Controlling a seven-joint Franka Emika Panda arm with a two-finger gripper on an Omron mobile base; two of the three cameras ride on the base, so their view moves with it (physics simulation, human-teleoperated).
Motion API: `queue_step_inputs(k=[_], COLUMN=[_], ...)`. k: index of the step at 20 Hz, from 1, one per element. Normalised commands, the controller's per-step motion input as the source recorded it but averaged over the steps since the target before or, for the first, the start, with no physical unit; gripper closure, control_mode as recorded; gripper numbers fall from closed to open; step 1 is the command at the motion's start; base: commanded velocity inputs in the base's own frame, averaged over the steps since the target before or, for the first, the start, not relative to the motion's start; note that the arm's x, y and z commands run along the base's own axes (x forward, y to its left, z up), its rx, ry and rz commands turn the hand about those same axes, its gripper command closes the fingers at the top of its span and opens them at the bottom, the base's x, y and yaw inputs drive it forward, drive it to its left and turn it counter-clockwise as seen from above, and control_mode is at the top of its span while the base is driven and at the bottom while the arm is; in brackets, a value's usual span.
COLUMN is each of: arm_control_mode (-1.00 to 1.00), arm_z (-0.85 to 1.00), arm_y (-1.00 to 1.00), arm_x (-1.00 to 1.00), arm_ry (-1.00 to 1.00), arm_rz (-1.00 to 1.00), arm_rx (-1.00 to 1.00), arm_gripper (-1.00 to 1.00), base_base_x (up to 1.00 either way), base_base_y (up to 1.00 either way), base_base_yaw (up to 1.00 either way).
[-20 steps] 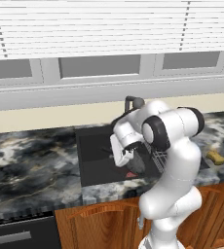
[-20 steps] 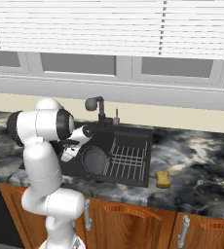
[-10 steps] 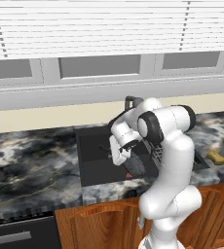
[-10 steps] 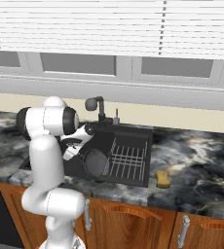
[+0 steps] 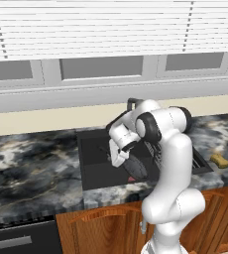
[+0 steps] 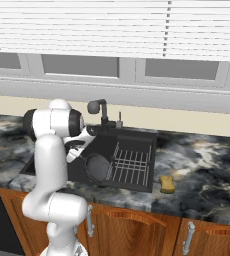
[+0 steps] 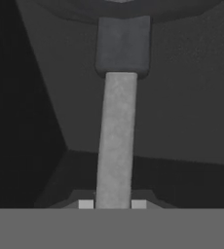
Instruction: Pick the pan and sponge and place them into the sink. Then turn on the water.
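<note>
While our claw (image 7: 112,204) clenched the handle of one pan (image 5: 135,167), we held it inside the one sink (image 5: 93,166), lower than before; one sponge (image 6: 167,184) lay on the desk (image 6: 207,172) at three o'clock.

The dark grey pan (image 6: 98,167) is tilting on edge inside the black sink (image 5: 93,168), its long thin handle (image 7: 116,141) being clamped by the gripper (image 7: 113,204). The yellow sponge (image 6: 167,184) is lying flat on the desk right of the sink.
</note>
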Motion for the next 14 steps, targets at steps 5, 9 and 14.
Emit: queue_step_inputs(k=[5,9,14], arm_control_mode=[-1.0,-1.0,-1.0], arm_z=[-0.45,-0.61,-0.62], arm_y=[-0.03,-0.08,-0.06], arm_x=[0.03,-0.08,-0.1], arm_ry=[0.02,-0.01,-0.04], arm_rz=[-0.01,0.0,0.0], arm_rx=[0.0,0.0,0.0], arm_gripper=[1.0,1.0,1.0], base_base_x=[0.0,0.0,0.0], base_base_y=[0.0,0.0,0.0], base_base_yaw=[0.0,0.0,0.0])
